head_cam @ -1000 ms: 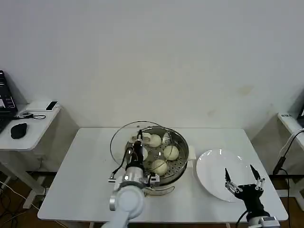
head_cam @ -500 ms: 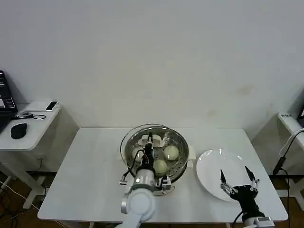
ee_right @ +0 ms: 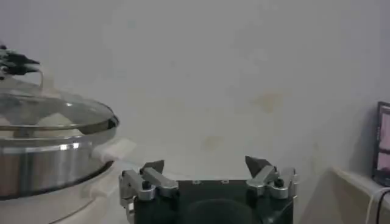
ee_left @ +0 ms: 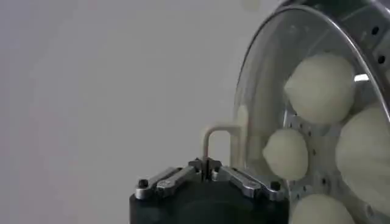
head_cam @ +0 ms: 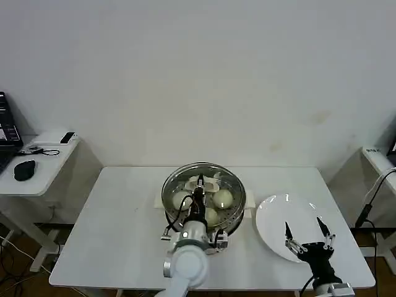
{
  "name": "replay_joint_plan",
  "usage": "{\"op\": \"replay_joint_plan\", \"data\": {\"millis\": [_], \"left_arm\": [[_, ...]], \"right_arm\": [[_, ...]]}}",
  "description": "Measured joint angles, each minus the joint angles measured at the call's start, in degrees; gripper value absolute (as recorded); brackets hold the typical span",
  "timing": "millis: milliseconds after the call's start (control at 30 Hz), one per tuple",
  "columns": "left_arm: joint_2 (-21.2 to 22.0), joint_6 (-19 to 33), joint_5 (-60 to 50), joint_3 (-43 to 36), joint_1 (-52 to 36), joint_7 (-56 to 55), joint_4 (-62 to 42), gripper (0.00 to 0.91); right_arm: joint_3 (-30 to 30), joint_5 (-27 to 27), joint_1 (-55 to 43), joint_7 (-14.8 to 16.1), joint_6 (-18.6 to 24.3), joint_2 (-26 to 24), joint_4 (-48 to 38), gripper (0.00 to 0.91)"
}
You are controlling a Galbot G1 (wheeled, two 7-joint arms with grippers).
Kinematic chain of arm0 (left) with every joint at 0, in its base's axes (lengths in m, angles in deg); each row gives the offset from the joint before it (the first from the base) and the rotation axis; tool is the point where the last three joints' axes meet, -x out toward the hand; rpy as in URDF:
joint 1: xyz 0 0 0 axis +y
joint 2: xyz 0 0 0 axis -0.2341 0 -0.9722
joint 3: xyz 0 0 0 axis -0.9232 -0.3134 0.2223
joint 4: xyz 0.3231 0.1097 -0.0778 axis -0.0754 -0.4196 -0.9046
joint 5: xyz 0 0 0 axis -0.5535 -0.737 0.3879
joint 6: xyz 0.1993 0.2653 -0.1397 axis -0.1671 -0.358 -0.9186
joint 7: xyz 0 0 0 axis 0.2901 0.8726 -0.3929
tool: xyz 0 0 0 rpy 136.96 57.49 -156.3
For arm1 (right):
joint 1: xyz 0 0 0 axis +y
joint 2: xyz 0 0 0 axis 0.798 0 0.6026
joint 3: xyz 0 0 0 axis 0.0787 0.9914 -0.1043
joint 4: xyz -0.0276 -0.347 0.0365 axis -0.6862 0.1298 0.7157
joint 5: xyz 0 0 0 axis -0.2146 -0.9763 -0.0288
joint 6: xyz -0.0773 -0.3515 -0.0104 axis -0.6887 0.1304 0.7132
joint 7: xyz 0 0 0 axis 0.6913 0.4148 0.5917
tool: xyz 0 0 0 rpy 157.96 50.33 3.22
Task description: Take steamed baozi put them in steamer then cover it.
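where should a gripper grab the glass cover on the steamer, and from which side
By the pale bar handle at its centre, level from the robot's side: the cover is a smooth shallow dome on the steamer, offering no other hold. The left gripper is shut on that handle.

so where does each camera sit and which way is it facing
Head view: high on the robot, looking forward and down at the table, the steamer, the plate and both arms.
Left wrist view: behind the left gripper, shut on the cover, baozi beneath.
Right wrist view: behind the open right gripper, looking sideways.
Shared: all show the covered steamer.
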Motion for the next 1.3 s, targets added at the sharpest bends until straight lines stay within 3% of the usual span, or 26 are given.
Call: {"op": "replay_joint_plan", "data": {"millis": [933,967,1300], "left_arm": [[0.4,0.1,0.1,-0.8,0.8,-0.3,-0.4,0.0],[0.4,0.1,0.1,-0.8,0.8,-0.3,-0.5,0.907],[0.4,0.4,0.1,-1.0,1.0,-0.3,-0.2,0.907]], "right_arm": [[2.1,-1.0,-0.5,-0.1,-0.4,0.7,-0.4,0.907],[2.1,-1.0,-0.5,-0.1,-0.4,0.7,-0.3,0.907],[2.4,-0.9,-0.7,0.0,-0.6,0.5,-0.4,0.907]]}}
